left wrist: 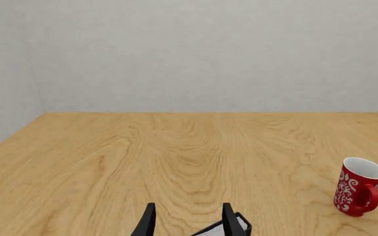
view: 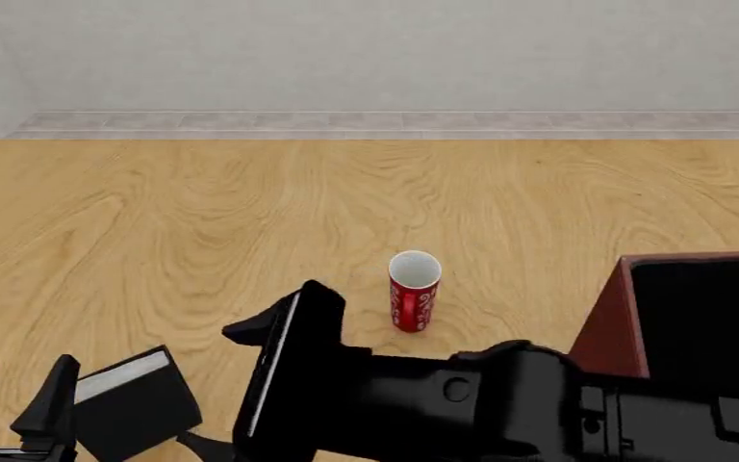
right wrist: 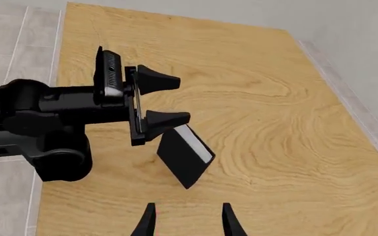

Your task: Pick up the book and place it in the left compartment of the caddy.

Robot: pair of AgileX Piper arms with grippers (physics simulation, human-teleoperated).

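The black book (view: 132, 402) with its white page block lies near the table's front left. It also shows in the right wrist view (right wrist: 183, 156), and one corner shows in the left wrist view (left wrist: 227, 229). My left gripper (view: 12, 390) is open and empty just left of the book, which lies outside its right finger (left wrist: 227, 216). My right gripper (view: 222, 385) is open and empty, reaching across from the right, just right of the book. The dark red caddy (view: 604, 322) stands at the right edge, its black-lined left compartment (view: 703, 313) open.
A red-and-white mug-like can (view: 414, 291) stands upright mid-table between the book and the caddy, and also shows in the left wrist view (left wrist: 358, 187). The right arm's black body (view: 498, 399) spans the front edge. Bare wood extends to the far wall.
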